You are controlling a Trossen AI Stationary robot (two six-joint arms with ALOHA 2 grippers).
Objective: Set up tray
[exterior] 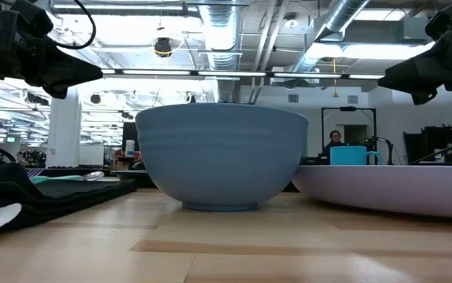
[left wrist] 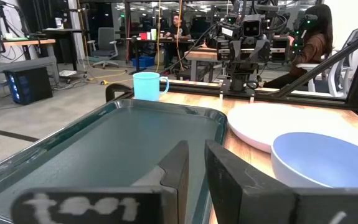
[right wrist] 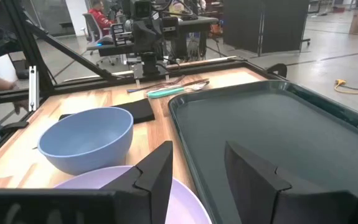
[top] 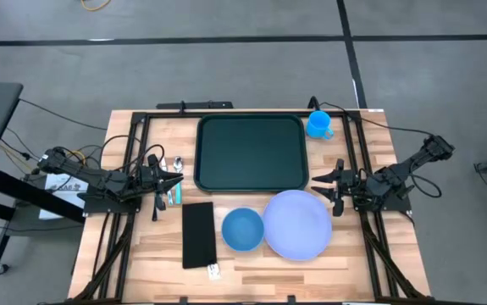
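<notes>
The dark green tray lies flat at the table's middle, toward the far edge, and also shows in both wrist views. Near of it sit a lavender plate, a blue bowl and a flat black napkin. A blue cup stands off the tray's far right corner. My left gripper hovers left of the tray above some cutlery, its fingers a narrow gap apart. My right gripper hangs open right of the tray, above the plate's far edge.
Black frame rails run along both sides of the table. Bare wood shows at the near edge. A small white tag lies at the napkin's near end. People sit in the room beyond the table.
</notes>
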